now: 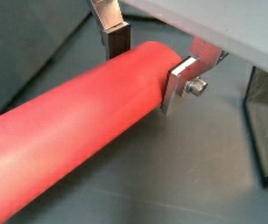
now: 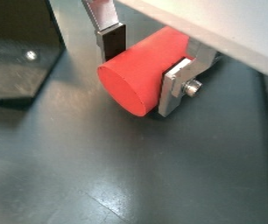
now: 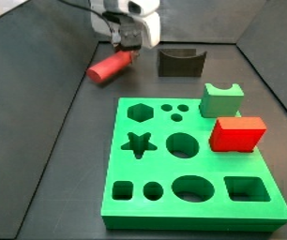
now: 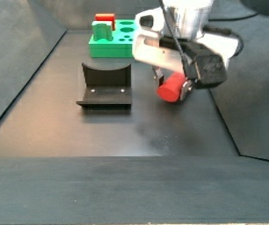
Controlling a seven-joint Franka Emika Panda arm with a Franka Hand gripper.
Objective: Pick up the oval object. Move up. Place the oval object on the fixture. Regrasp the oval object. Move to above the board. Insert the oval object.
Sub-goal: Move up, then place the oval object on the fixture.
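Note:
My gripper (image 1: 148,66) is shut on the oval object (image 1: 78,122), a smooth salmon-red peg, gripping it near one end with a pad on each side. The peg lies roughly level and low over the dark floor; I cannot tell whether it touches. In both side views the gripper (image 3: 125,42) (image 4: 184,75) holds the peg (image 3: 110,67) (image 4: 172,90) beside the fixture (image 3: 180,62) (image 4: 105,83), a dark notched block, apart from it. The green board (image 3: 215,161) with cut-out holes lies beyond the fixture, away from the gripper.
A red cube (image 3: 239,133) and a light green notched block (image 3: 222,99) stand on the board's edge. Dark sloping walls enclose the floor on all sides. The arm's white body hangs above the peg.

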